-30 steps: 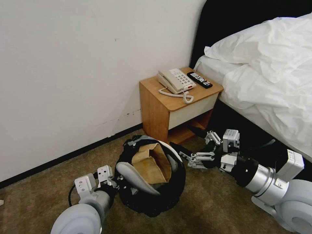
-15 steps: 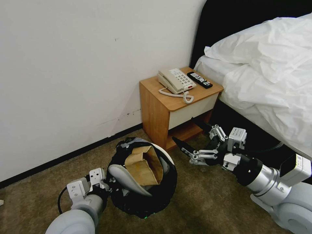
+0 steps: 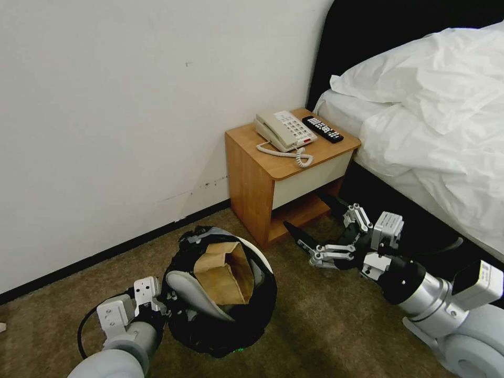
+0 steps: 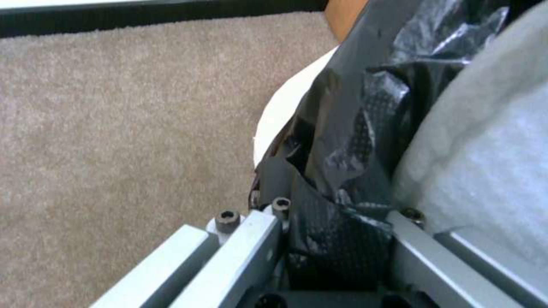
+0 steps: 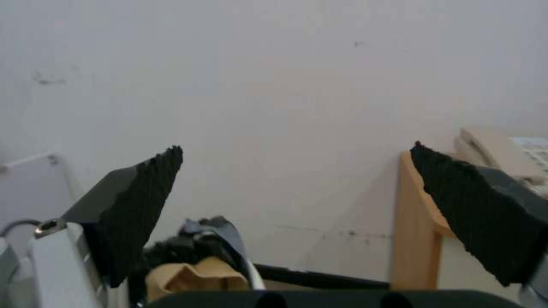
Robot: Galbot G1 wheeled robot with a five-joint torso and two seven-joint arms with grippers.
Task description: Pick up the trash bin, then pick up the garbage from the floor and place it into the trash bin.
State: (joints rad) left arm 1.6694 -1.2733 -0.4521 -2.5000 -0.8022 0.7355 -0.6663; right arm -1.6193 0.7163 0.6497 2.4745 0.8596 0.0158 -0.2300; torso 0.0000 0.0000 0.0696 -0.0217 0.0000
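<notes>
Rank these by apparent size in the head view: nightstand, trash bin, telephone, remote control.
1. nightstand, largest, though the trash bin sits nearer the camera, so their gap is unsure.
2. trash bin, gripped at the rim by the left gripper.
3. telephone.
4. remote control, smallest.

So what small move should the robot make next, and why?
Probably carry the trash bin onward in search of more garbage. The left gripper is shut on its black-lined rim, a brown paper bag and a white slipper already lie inside, and the right gripper hangs open and empty.
</notes>
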